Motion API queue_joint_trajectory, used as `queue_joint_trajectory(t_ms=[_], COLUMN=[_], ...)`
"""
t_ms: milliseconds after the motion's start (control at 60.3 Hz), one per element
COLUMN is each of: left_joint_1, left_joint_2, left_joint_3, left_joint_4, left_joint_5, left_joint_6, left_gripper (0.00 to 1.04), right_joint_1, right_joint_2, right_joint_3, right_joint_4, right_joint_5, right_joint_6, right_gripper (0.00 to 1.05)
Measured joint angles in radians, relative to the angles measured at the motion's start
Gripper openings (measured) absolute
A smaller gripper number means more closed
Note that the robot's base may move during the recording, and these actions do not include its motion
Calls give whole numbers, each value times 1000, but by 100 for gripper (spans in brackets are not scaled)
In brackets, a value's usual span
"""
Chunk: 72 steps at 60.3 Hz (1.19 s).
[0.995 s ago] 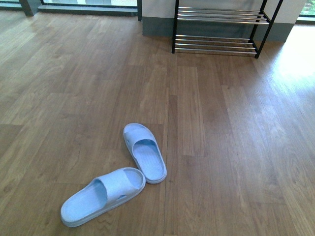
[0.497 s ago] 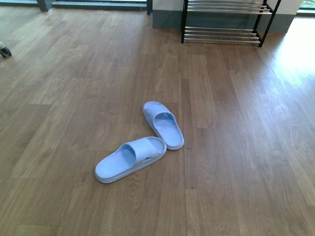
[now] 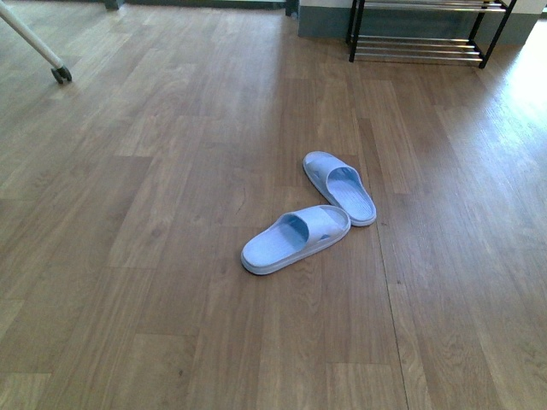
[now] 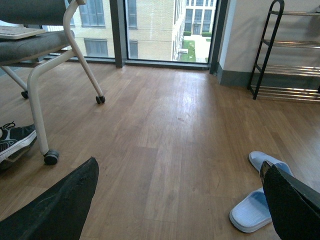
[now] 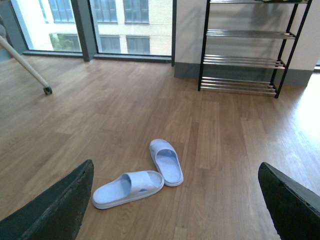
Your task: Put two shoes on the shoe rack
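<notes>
As the robot's base has drawn back and swung leftward over the last second, the wooden floor (image 3: 171, 256) now fills nearly all of its front view, which a second ago sat much closer to the footwear. From where it stands, the shoe rack (image 3: 419, 49) has slipped out to about 1 o'clock, cut off by the frame so that only its lowest chrome bars show, empty. A white chair leg (image 3: 30, 38) with its caster (image 3: 61, 74) has come further into view at about 10 o'clock (only its caster showed at the left edge a moment ago).

Neither pale blue slide has been touched. They lie flat on the floor, well short of the rack, at about 12 to 1 o'clock and smaller than before. The far sandal (image 3: 339, 186) points its toe away toward 11 o'clock. The near sandal (image 3: 296, 238) lies crosswise with its toe at the other's heel, touching or nearly so.

Both arms hang idle. The left pincer (image 4: 178, 165) is spread wide with nothing between its dark fingers, and the right pincer (image 5: 175, 165) is likewise wide and empty, with both slides in view on the floor beyond it.

To my eye the task has not properly begun. The retreat looks like repositioning, and the robot must close in again before either slide can be picked up.
</notes>
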Motion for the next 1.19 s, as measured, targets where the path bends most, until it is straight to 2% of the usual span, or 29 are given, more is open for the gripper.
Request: queue_joint_trajectory(t_ms=[1194], left_joint_1=[1], left_joint_2=[0], left_joint_3=[0], left_joint_4=[0], left_joint_5=[5], left_joint_6=[0], left_gripper=[95], right_joint_1=[0], right_joint_2=[-1], right_joint_3=[0], right_joint_4=[0], right_joint_5=[5], right_joint_6=[0], right_gripper=[95])
